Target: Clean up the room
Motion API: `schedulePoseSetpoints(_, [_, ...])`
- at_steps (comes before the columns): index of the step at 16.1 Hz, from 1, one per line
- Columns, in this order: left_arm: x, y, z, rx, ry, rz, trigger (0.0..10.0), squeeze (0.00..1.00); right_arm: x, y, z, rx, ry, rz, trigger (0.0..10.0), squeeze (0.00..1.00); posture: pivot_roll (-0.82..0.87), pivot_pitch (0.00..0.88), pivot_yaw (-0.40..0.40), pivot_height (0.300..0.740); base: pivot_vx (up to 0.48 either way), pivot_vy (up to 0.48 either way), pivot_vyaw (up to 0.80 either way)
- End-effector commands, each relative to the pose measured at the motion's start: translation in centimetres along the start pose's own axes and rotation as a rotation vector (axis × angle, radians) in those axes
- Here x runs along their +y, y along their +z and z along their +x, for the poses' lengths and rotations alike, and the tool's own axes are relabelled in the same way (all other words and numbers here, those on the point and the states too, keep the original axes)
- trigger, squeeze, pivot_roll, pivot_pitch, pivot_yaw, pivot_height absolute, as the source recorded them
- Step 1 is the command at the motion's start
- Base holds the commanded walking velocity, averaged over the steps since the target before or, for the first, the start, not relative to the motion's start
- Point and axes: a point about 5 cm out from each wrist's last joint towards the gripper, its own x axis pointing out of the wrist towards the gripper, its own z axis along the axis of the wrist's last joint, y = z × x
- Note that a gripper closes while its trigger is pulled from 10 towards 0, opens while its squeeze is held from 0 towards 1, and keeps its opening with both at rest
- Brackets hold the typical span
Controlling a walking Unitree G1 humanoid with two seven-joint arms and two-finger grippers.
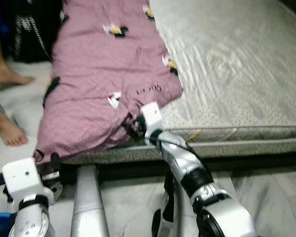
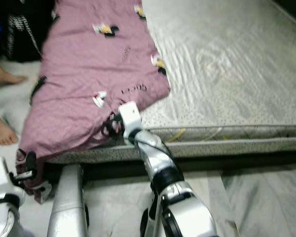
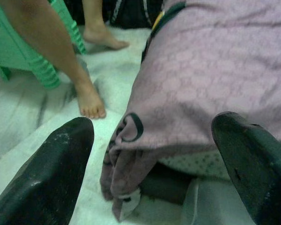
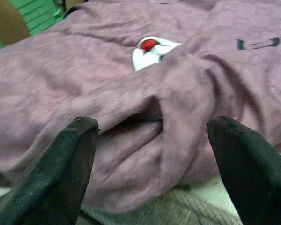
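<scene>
Mattress [image 1: 237,74] is lying bare on the right and far side, with the mauve patterned blanket [image 1: 103,74] covering its left half and spilling over the near-left corner toward the floor [image 1: 19,98].

Right gripper [image 4: 152,136] is sitting at the blanket's near edge, fingers spread wide with a raised fold between them, nothing pinched yet. Left gripper [image 3: 152,154] is hovering low by the hanging corner [image 3: 124,187], also spread wide and holding nothing.

Risks, as I'm reading it:
- Right fingers are straddling a loose ridge; closing there may be catching only the top layer, so the fold slips out when pulled.
- Closing too deep may be snagging the mattress cover along with the blanket.
- With just one side gripped, the blanket is likely dragging further off onto the floor.
- Person's bare feet [image 1: 10,131] are standing on the floor just left of the hanging corner, near the left gripper; any sideways swing is risking contact.
- Head views are looking soft, so the edge position is uncertain.
</scene>
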Motion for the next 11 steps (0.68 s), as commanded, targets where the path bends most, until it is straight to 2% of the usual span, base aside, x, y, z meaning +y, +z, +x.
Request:
schedulePoseSetpoints(1, [-0.1, 0.5, -0.5, -0.008, -0.004, 0.003, 10.0, 0.00, 2.2, 0.7, 1.0, -0.022, 0.034, 0.088, 10.0, 0.00, 0.23, 0.212, -0.104, 0.522, 0.000, 0.000, 0.00])
schedulePoseSetpoints(4, [-0.2, 1.1, -0.9, -0.017, -0.017, -0.001, 10.0, 0.00, 4.2, 1.6, 2.3, -0.022, 0.037, 0.204, 10.0, 0.00, 0.24, 0.230, -0.097, 0.522, 0.000, 0.000, 0.00])
schedulePoseSetpoints(5, [-0.3, 1.2, -0.9, -0.019, -0.021, 0.000, 10.0, 0.00, 4.6, 1.5, 2.5, 0.001, 0.018, 0.238, 10.0, 0.00, 0.24, 0.232, -0.096, 0.522, 0.000, 0.000, 0.00])
schedulePoseSetpoints(7, [-0.4, 1.5, -1.1, -0.020, -0.026, 0.003, 10.0, 0.00, 5.8, 1.0, 3.1, 0.084, -0.024, 0.370, 10.0, 0.00, 0.24, 0.241, -0.097, 0.522, 0.000, 0.000, 0.00])
schedulePoseSetpoints(8, [-0.4, 1.5, -1.0, -0.017, -0.026, 0.004, 10.0, 0.00, 6.1, 0.7, 3.1, 0.112, -0.036, 0.399, 10.0, 0.00, 0.24, 0.241, -0.097, 0.522, 0.000, 0.000, 0.00])
schedulePoseSetpoints(9, [-0.5, 1.5, -1.0, -0.013, -0.027, 0.003, 10.0, 0.00, 6.3, 0.2, 3.1, 0.142, -0.065, 0.470, 7.5, 0.00, 0.23, 0.246, -0.100, 0.522, 0.000, 0.000, 0.00])
schedulePoseSetpoints(10, [-0.5, 1.5, -1.0, -0.012, -0.028, 0.002, 10.0, 0.00, 6.2, 0.0, 3.1, 0.151, -0.077, 0.498, 0.0, 0.00, 0.23, 0.244, -0.100, 0.522, 0.000, 0.000, 0.00])
schedulePoseSetpoints(11, [-0.7, 1.5, -0.9, -0.013, -0.033, 0.000, 10.0, 0.00, 5.8, -0.5, 2.9, 0.160, -0.103, 0.520, 0.0, 0.00, 0.23, 0.242, -0.100, 0.522, 0.000, 0.000, 0.00])
